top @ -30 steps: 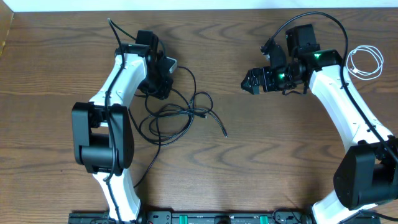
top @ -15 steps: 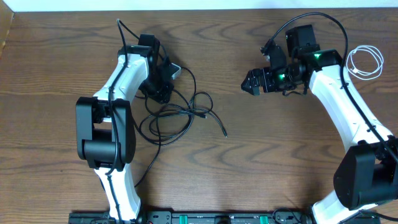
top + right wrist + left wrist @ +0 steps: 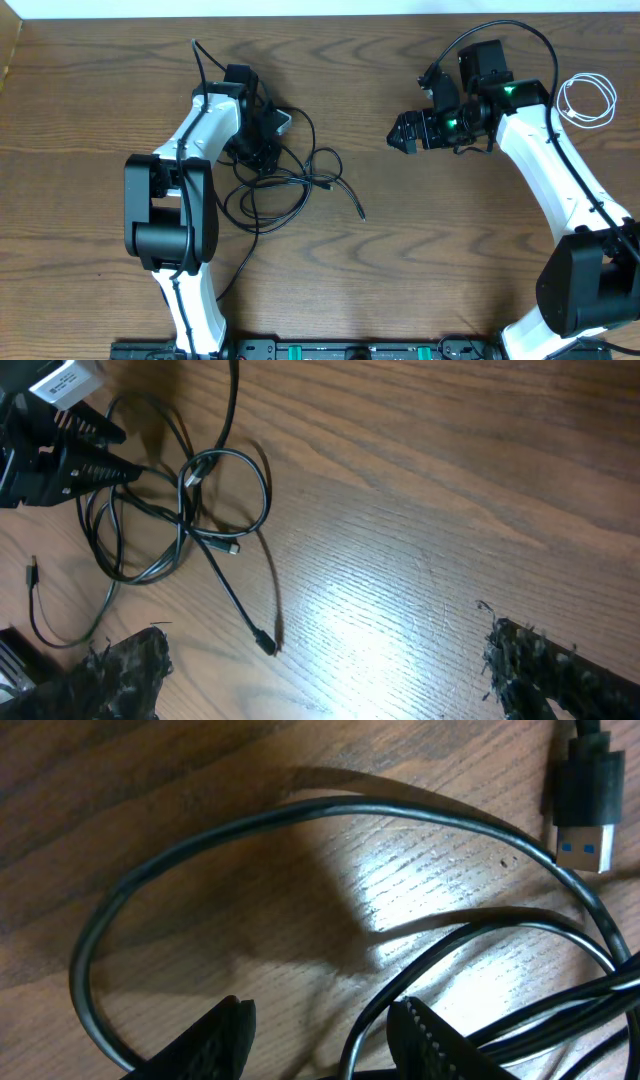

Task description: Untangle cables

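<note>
Black cables [image 3: 290, 180] lie in a loose tangle of loops on the wooden table, left of centre. My left gripper [image 3: 262, 140] is low over the tangle's upper left part. Close up, the left gripper [image 3: 322, 1010] is open, and one black strand [image 3: 365, 1030] runs up between the jaws close to the right finger [image 3: 425, 1030]. A USB plug [image 3: 585, 805] lies just beyond. A white cable [image 3: 587, 100] sits coiled at the far right edge. My right gripper [image 3: 400, 132] hovers wide open and empty, right of the black cables [image 3: 190, 500]. It is above bare wood near a free plug end [image 3: 265, 643].
The table's far edge [image 3: 320, 16] runs along the top of the overhead view. The arm bases and a rail [image 3: 340, 350] line the near edge. Thick black arm cabling [image 3: 500, 30] arcs over the right arm.
My left gripper's jaws have spread apart and it has come down slightly over the tangle. The right arm and the white cable have not moved.
</note>
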